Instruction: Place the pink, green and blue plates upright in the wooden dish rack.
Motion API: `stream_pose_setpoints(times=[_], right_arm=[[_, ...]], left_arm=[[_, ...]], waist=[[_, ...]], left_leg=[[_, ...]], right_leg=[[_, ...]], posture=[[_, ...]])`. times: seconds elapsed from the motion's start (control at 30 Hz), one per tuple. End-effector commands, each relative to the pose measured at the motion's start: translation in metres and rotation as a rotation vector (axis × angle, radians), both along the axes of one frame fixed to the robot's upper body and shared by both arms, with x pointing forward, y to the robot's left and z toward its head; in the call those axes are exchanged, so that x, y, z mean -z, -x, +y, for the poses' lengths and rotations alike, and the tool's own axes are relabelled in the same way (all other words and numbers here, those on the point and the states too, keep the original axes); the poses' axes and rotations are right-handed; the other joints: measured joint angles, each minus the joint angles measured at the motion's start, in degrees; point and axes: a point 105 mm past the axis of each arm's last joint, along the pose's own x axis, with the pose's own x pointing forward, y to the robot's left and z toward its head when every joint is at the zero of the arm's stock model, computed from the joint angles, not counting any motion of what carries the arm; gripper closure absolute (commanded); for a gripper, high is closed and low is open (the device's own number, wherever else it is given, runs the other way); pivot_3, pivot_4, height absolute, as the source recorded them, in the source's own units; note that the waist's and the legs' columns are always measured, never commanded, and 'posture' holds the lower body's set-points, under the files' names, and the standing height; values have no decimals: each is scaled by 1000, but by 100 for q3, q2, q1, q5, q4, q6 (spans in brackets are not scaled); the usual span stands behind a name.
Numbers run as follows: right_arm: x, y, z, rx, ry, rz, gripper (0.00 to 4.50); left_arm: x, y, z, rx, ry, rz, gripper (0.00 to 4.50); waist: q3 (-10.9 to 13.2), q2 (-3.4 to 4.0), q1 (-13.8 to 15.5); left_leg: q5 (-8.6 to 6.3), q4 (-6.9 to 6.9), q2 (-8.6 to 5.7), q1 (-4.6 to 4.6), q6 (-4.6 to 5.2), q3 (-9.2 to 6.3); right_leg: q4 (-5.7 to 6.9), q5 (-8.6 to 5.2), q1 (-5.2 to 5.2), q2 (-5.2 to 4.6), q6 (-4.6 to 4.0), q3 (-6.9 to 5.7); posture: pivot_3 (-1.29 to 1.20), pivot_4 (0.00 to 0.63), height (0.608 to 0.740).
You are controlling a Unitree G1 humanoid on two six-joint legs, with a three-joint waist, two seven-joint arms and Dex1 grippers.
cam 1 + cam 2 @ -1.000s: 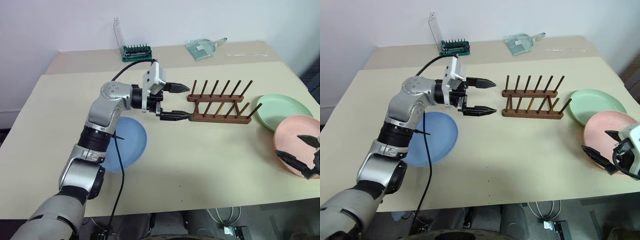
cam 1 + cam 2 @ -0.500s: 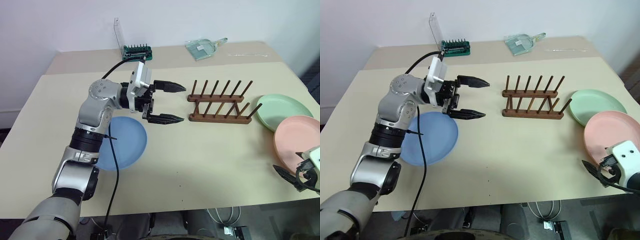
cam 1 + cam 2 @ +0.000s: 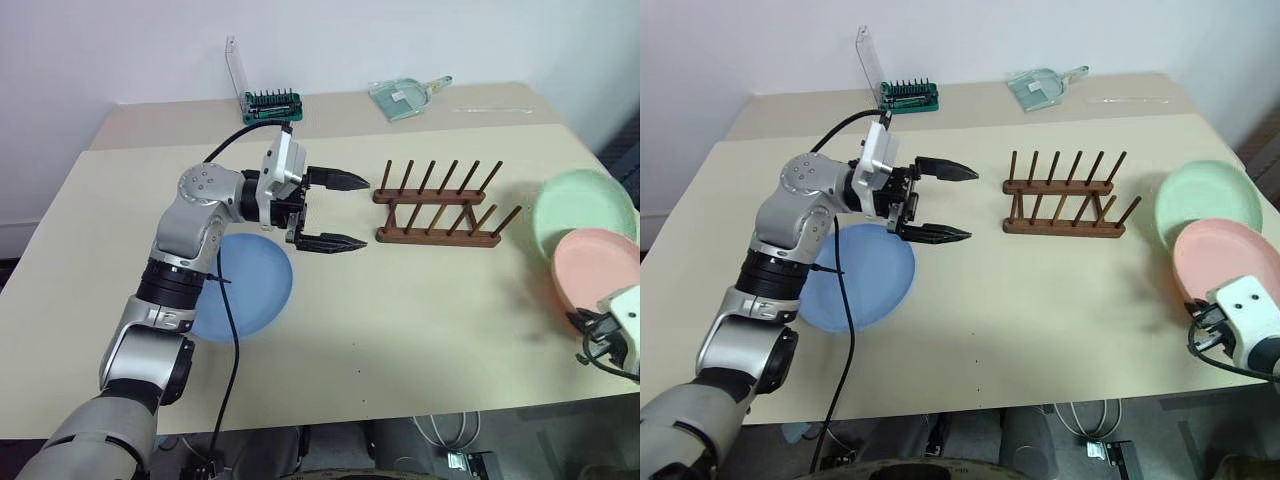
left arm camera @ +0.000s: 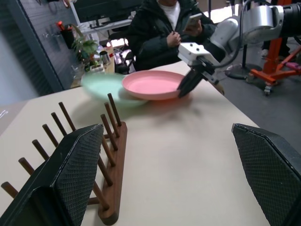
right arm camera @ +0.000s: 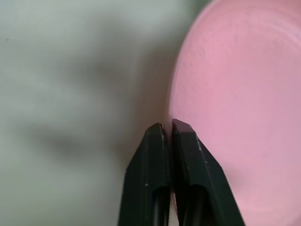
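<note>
The dark wooden rack [image 3: 437,207] stands empty mid-table, its pegs leaning right, the blue plate [image 3: 243,286] lying flat to its near left, and at the right edge the pink plate [image 3: 598,268] overlaps the green plate [image 3: 580,205]

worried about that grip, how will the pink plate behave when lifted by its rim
The pink plate looks stiff, likely keeping its shape. The right gripper pinches only its edge, so it may sag or swing. Its matte surface probably resists slipping.

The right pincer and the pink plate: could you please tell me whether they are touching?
Touching. The right wrist view shows the right pincer shut on the rim of the pink plate, with one tip on either side of the edge.
</note>
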Motion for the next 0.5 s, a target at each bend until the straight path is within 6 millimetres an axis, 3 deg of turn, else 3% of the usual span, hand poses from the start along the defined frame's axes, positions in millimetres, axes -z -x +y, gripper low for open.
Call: stream_pose_setpoints(times=[0.03, 0.23, 0.27, 0.37, 0.5], right_arm=[[-30, -3, 2, -21, 36, -62, 4448], [-76, -7, 3, -49, 74, -127, 4448], [-92, -11, 5, -56, 65, -180, 4448], [-138, -26, 17, -94, -90, -392, 4448], [-197, -41, 44, -258, -511, -647, 4448]], left_arm=[[-4, 2, 2, -3, 11, -34, 0], [-5, 0, 2, -14, 22, -28, 0], [-5, -1, 2, -18, 27, -31, 0], [-8, -5, 1, -42, 47, -39, 0], [-11, -20, 1, -143, 78, -85, 0]], waist=[[-1, 2, -4], [0, 1, 0], [1, 0, -4], [1, -1, -35], [4, -5, -26]], left_leg=[[0, 0, 0, 0, 0, 1], [-1, 0, 0, -1, 3, 1], [-1, 0, 0, -1, 2, 1], [-1, 1, 0, 0, 2, 5], [0, -1, 5, -1, 1, 2]], right_leg=[[0, 0, 0, 0, 0, 1], [0, 0, 0, -1, 0, 0], [0, 0, 0, -1, 0, 0], [-2, 2, 0, -1, -1, 1], [-5, 7, -1, 1, -9, 0]], posture=[[0, 150, 740], [0, 150, 740], [0, 150, 740], [0, 150, 740], [0, 150, 740]])
